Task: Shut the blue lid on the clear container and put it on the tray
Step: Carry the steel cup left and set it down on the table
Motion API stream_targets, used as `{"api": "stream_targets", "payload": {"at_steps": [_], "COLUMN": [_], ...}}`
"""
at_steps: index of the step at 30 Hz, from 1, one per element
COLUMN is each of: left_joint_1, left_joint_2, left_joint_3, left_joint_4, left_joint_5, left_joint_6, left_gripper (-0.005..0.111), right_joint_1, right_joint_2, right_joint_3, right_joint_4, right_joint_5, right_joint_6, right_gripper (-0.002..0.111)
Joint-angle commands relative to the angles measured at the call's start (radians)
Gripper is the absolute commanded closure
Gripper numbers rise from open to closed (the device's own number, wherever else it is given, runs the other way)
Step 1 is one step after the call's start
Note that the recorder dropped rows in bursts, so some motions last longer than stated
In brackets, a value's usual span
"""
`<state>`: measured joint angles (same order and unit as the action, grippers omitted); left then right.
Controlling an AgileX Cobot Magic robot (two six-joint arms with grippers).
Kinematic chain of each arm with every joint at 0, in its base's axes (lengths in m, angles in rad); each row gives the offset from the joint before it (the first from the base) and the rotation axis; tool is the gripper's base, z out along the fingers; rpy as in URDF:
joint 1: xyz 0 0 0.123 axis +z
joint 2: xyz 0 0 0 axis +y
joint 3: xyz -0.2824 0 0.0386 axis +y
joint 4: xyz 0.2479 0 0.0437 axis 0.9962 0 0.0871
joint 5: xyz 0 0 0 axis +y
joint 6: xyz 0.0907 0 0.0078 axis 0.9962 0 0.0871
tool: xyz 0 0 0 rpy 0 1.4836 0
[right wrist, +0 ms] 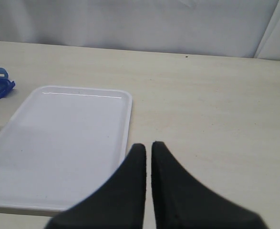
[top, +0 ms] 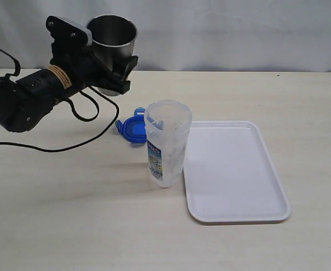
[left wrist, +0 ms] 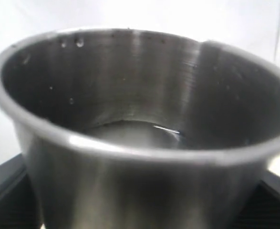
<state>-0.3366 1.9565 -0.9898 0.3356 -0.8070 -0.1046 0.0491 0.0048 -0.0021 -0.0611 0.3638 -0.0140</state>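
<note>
Holding cup (top: 113, 35), left hand (top: 115, 76) hovers near blue lid (top: 132, 129)

Upright steel cup (top: 113, 36) above pale table (top: 69, 226)

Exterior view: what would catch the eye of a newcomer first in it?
The left end effector holds a steel cup in the air above the far left of the table. At the centre the clear container stands open, with the blue lid lying just behind it. The white tray lies flat beside it on the right.
</note>
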Motion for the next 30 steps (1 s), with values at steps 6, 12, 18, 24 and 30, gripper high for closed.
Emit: {"api": "stream_targets", "payload": {"at_steps": [6,12,18,24,30], "left_joint_1": [0.127,0.249,0.341,0.36,0.36], "left_joint_2": [0.116,0.176,0.256,0.342,0.423], "left_joint_3": [-0.122,-0.122,-0.144,-0.242,-0.344], "left_joint_4": [-0.033,-0.031,-0.031,-0.031,0.02], "left_joint_5": [-0.034,-0.066,-0.174,-0.166,-0.151], "left_joint_6": [-0.134,-0.161,-0.167,-0.169,-0.226], "left_gripper": [0.107,0.107,0.107,0.107,0.107], "right_joint_1": [-0.004,-0.004,-0.004,-0.004,-0.004], "right_joint_2": [-0.005,-0.005,-0.005,-0.005,-0.005], "right_joint_3": [0.002,0.002,0.002,0.002,0.002], "right_joint_4": [-0.001,-0.001,-0.001,-0.001,-0.001], "right_joint_5": [-0.011,-0.011,-0.011,-0.011,-0.011], "right_joint_6": [0.002,0.002,0.002,0.002,0.002], "right_gripper": [0.104,0.104,0.104,0.104,0.104]}}
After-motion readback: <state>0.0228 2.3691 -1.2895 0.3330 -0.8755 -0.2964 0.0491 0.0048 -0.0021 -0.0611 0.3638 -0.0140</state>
